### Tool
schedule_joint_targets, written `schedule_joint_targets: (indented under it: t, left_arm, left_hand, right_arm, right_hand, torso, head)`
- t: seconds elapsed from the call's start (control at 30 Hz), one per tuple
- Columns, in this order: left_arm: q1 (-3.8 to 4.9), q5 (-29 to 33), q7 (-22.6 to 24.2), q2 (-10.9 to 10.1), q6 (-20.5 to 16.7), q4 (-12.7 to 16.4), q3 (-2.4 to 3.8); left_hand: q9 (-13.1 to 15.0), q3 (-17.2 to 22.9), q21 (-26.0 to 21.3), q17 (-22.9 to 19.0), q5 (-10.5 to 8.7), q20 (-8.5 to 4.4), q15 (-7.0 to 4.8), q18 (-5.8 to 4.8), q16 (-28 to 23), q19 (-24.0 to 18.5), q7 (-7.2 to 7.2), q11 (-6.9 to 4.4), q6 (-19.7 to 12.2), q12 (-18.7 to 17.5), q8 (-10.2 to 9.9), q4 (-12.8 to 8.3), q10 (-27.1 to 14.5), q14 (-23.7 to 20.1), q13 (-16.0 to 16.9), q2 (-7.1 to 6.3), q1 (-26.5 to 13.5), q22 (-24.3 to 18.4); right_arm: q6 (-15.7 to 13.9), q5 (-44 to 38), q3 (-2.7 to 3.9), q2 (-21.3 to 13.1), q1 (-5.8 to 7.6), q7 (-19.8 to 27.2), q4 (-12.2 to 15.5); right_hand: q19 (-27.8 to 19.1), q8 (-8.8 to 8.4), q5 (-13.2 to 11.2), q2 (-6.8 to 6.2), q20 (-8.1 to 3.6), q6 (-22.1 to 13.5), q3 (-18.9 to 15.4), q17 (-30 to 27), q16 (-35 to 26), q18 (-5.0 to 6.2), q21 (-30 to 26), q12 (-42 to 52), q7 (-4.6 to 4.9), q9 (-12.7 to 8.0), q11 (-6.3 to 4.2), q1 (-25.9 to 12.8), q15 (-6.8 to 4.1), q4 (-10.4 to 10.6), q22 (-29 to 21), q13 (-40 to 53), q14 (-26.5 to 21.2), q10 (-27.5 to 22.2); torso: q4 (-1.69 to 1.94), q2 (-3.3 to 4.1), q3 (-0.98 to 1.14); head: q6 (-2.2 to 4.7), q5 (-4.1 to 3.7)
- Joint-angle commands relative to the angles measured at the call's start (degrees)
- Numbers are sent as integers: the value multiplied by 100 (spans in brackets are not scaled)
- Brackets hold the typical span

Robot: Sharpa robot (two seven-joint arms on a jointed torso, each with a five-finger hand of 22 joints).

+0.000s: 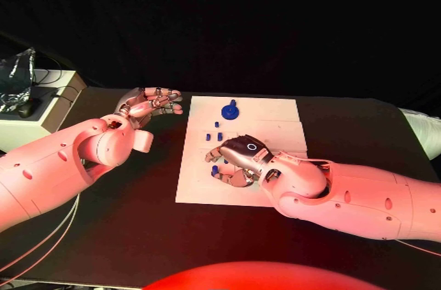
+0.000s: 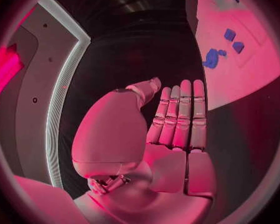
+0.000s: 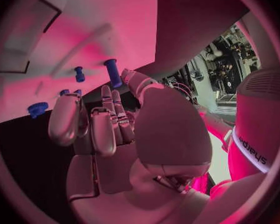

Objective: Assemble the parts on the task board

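Task board (image 1: 276, 121) lies mid-table as a white plate, on the black table (image 1: 368, 121). Head view: left hand (image 1: 150, 103) hovers off the board's left edge, near its far corner, palm sideways, fingers loosely spread, nothing in it. Right hand (image 1: 236, 157) sits low over the board's near-left part, fingers curled downward; a small blue part (image 1: 215, 170) stands just beside its fingertips, touching or not I cannot tell.

Farther up the board, well apart from the right hand: a round blue part (image 1: 230, 110) near the far edge, and a few small blue pegs (image 1: 214, 136) between it and the hand.

Left wrist view adds the palm side: fingers (image 2: 180, 112) straight and side by side, thumb set apart, hand empty; the board (image 2: 252, 69) lies beyond the fingertips with blue parts (image 2: 211, 58) on it.

Right wrist view shows what the head view hides: fingers (image 3: 102, 129) bent toward the board (image 3: 109, 15), a blue cylinder (image 3: 112, 72) standing just past the fingertips, a smaller peg (image 3: 79, 74) beside it, a toothed blue part (image 3: 37, 108) off to one side. Nothing is pinched.

A beige box (image 1: 37, 115) sits at the table's far left.
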Motion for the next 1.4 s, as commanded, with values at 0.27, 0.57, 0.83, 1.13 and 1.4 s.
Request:
schedule_joint_targets:
  t: [0.27,0.57,0.83,1.13,1.4]
  left_arm:
    - [-8,27,25,5,97,6,4]
    - [-23,28,36,-27,98,22,4]
    - [-68,44,109,-89,160,61,4]
    - [-160,66,191,-202,299,179,5]
    - [-218,68,211,-242,347,265,5]
  left_hand:
    - [-11,-47,-43,25,13,-1,11,8,-43,46,-5,8,35,-43,28,1,12,29,7,1,36,-16]
    - [-11,-47,-43,25,13,-1,11,8,-43,46,-5,8,35,-43,28,1,12,29,7,1,36,-16]
    - [-15,-53,-60,45,13,0,8,8,-58,54,-19,-3,29,-35,29,8,56,34,14,6,36,-24]
    - [-55,-70,-104,134,13,-8,-36,15,-38,95,-51,-56,-71,-8,-35,47,262,131,29,-9,7,-48]
    - [-62,-84,-127,188,12,-14,-57,17,-5,115,-61,-72,-68,-24,-39,73,334,183,28,-27,-21,-62]
  right_arm:
    - [-545,357,29,-179,11,130,106]
    - [-368,1806,104,-831,299,182,373]
    - [349,3446,124,-1586,740,-306,550]
    - [1398,4034,112,-2039,877,-1600,470]
    - [2003,4140,57,-2110,881,-2486,463]
  right_hand:
    - [-3,-183,53,57,48,-272,-329,-45,-33,22,-59,80,-38,-153,29,219,45,102,-3,2,129,-153]
    - [27,60,169,75,42,240,-190,-73,-32,10,-20,435,274,-200,5,301,25,345,27,55,131,636]
    - [172,560,442,46,-232,797,-130,508,264,-75,530,1466,-148,50,-430,-229,-318,863,355,939,275,1998]
    - [416,1213,861,317,-344,463,-646,1540,704,-311,1814,8164,-258,1315,-533,-1022,-400,1019,1101,8197,470,2753]
    - [458,1315,1090,398,-349,414,-1033,1861,811,-355,2052,8547,-289,1705,-550,-1617,-410,1042,1230,8599,525,2975]
  torso:
    - [-11,-8,-4]
    - [-33,-11,-12]
    - [-85,-36,-10]
    - [-164,-70,-7]
    - [-217,-127,-12]
  head:
    - [42,-31]
    - [104,-131]
    - [139,-301]
    - [118,-416]
    - [88,-429]
